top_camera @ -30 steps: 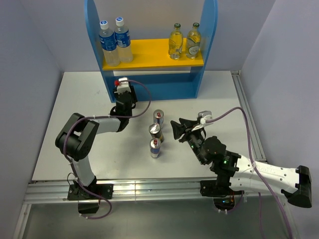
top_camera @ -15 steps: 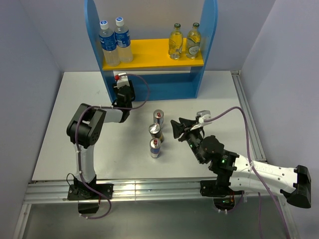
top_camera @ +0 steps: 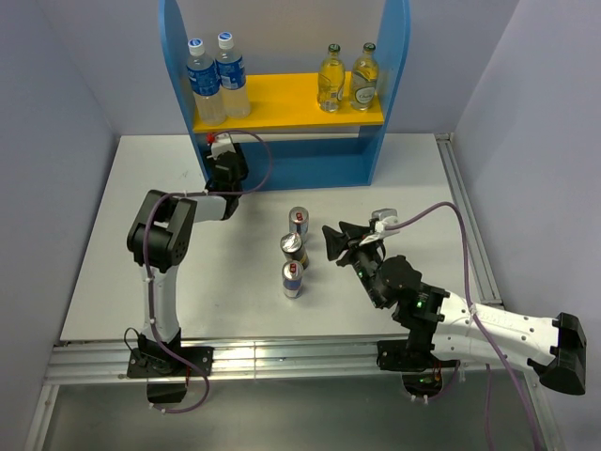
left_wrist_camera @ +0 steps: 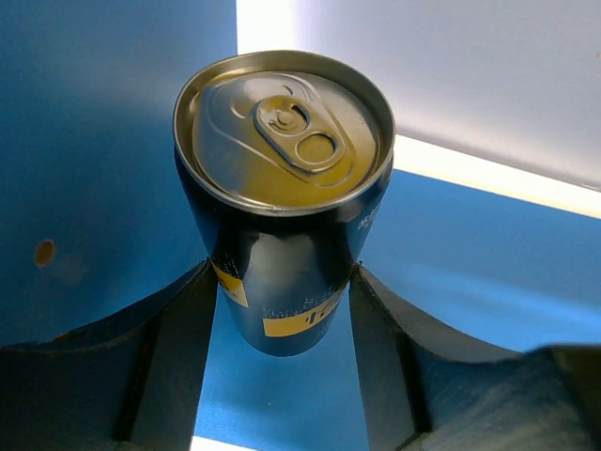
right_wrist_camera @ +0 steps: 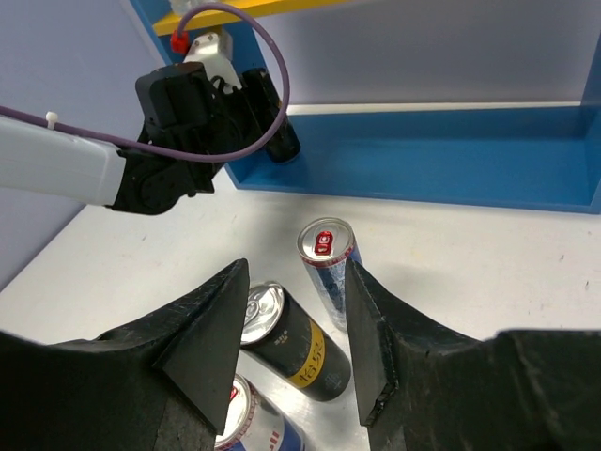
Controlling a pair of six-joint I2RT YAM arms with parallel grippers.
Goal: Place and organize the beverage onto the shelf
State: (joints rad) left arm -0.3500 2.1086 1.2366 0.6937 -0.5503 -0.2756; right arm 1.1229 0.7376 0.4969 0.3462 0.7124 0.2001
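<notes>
My left gripper [top_camera: 225, 167] is shut on a dark gold-topped can [left_wrist_camera: 282, 178], upright at the left end of the shelf's [top_camera: 282, 169] blue base, next to the left side panel. It also shows in the right wrist view [right_wrist_camera: 280, 143]. On the table stand a silver-blue can [top_camera: 299, 222], a second dark can [top_camera: 293, 247] and another silver-blue can [top_camera: 293, 278]. My right gripper [top_camera: 336, 240] is open and empty just right of them; the right wrist view shows its jaws [right_wrist_camera: 296, 272] over the dark can [right_wrist_camera: 296, 343]. Two green-capped bottles [top_camera: 347, 79] stand on the yellow board.
Two water bottles with blue labels [top_camera: 216, 77] stand at the left of the yellow board [top_camera: 282, 101]. The shelf's blue back and base [right_wrist_camera: 451, 160] run along the far side. A rail [top_camera: 465, 225] borders the table's right edge.
My left gripper has carried the dark can farther back and slightly left, into the shelf's lower left corner. The right gripper has barely moved.
</notes>
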